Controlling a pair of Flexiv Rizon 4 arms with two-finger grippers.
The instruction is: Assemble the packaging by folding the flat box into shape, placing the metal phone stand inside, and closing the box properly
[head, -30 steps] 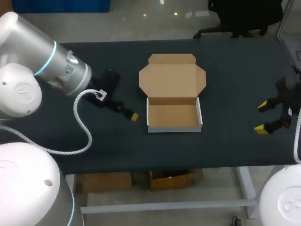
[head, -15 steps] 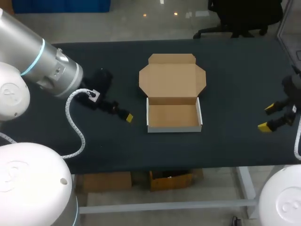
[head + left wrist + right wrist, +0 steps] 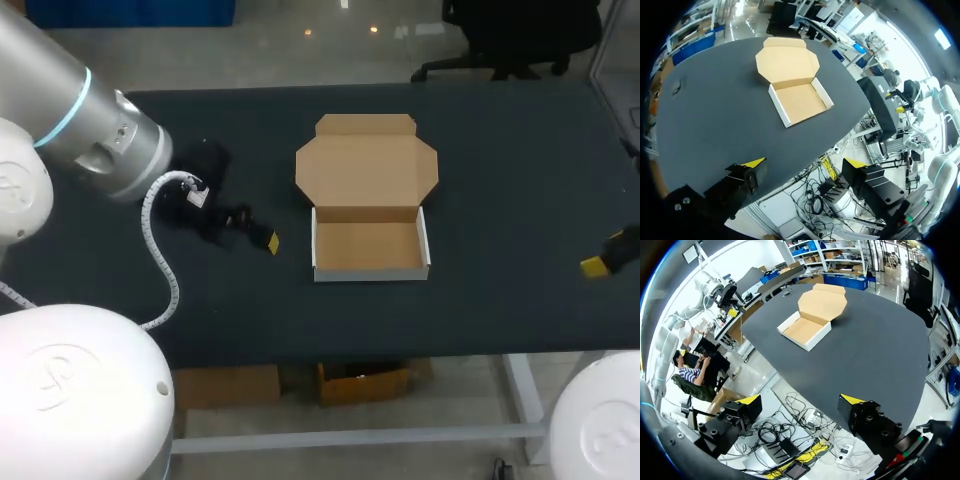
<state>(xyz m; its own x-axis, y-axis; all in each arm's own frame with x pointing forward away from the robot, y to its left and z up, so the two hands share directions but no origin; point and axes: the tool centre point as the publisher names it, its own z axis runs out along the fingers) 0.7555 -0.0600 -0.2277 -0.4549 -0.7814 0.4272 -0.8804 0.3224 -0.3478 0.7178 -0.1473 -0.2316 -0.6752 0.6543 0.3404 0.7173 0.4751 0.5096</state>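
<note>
Left fingers point(image 3: 742, 182) spread wide, gripping nothing; right fingers point(image 3: 867, 422) likewise wide, empty. Box point(image 3: 370, 246) (open, lid laid back) sits mid-desk point(image 3: 500, 180), untouched.

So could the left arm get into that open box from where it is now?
Probably yes. Only bare table lies between the left gripper and the box, whose lid is folded back; the gripper is open and empty.

Dark surface point(image 3: 500, 180) bearing a single cardboard box point(image 3: 370, 246) near its middle: shallow white-walled tray facing upward, brown hinged lid lying open and flat beside it.
</note>
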